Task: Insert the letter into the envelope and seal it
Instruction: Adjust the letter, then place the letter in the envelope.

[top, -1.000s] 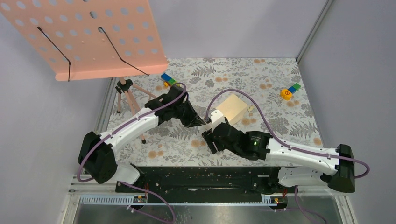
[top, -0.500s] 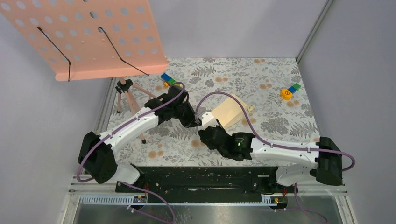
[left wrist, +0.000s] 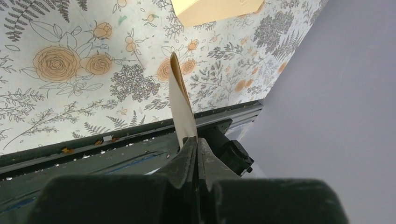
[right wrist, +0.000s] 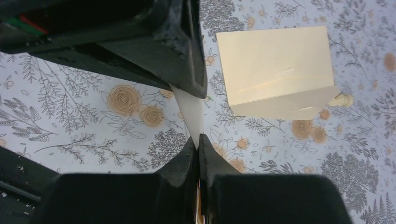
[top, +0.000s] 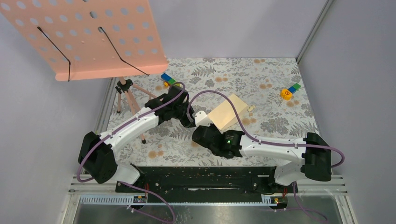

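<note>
My left gripper (left wrist: 196, 140) is shut on one end of the letter (left wrist: 181, 102), a thin tan strip seen edge-on that stands up from its jaws above the table. My right gripper (right wrist: 199, 137) is shut on the opposite end of the letter (right wrist: 192, 114), and the left fingers (right wrist: 194, 88) pinch it from above in that view. In the top view the two grippers meet tip to tip, left gripper (top: 190, 122) and right gripper (top: 198, 131), hiding the letter. The envelope (top: 229, 112), pale cream with its flap open, lies flat on the floral table behind them, untouched.
A pink perforated music stand (top: 93, 37) on a tripod (top: 126, 95) overhangs the back left. Toy blocks lie at the back (top: 167, 79) and the right (top: 289, 91). A small cream peg (right wrist: 344, 99) sits by the envelope. A black rail (top: 196, 177) runs along the near edge.
My right arm swung left toward the left gripper, and its jaws went from open to shut on the letter's free end. The left gripper held still, shut.
</note>
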`<move>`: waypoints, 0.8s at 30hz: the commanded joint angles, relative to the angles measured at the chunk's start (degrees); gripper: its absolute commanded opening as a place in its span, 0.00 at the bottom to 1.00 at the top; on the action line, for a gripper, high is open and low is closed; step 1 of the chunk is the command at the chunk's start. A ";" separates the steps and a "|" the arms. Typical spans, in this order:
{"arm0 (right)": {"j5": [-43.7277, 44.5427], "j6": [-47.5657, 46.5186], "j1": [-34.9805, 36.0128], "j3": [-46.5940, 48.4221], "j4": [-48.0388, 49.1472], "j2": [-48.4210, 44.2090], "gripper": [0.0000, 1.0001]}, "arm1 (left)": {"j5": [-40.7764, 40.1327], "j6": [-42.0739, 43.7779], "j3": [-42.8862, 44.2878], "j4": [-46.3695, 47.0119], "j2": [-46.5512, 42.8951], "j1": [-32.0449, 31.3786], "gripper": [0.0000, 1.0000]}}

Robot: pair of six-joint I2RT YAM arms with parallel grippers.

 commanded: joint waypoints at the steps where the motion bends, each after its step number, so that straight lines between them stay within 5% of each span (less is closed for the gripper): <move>1: 7.54 0.60 0.48 2.41 -2.81 -0.35 0.00 | 0.26 1.06 1.90 -0.25 -0.41 -0.29 0.00; 5: 11.74 0.24 0.14 0.35 -4.42 -2.86 0.00 | 1.27 5.79 1.93 0.67 0.17 -0.24 0.28; 7: 11.57 1.09 -1.37 -1.74 -5.58 -4.66 0.00 | 1.89 6.83 1.00 2.77 -0.30 -0.25 0.63; 10: 8.33 2.83 -5.15 -5.88 -5.89 -9.30 0.00 | 1.93 8.93 -0.24 6.21 -0.47 -0.16 0.93; 17: -7.89 9.32 -20.68 -13.28 -6.57 -24.46 0.00 | 4.77 16.59 -0.79 11.08 4.31 -0.36 0.99; 24: -30.71 22.18 -42.87 -19.43 -5.27 -35.96 0.00 | -4.04 30.53 14.58 0.49 17.47 -0.98 0.92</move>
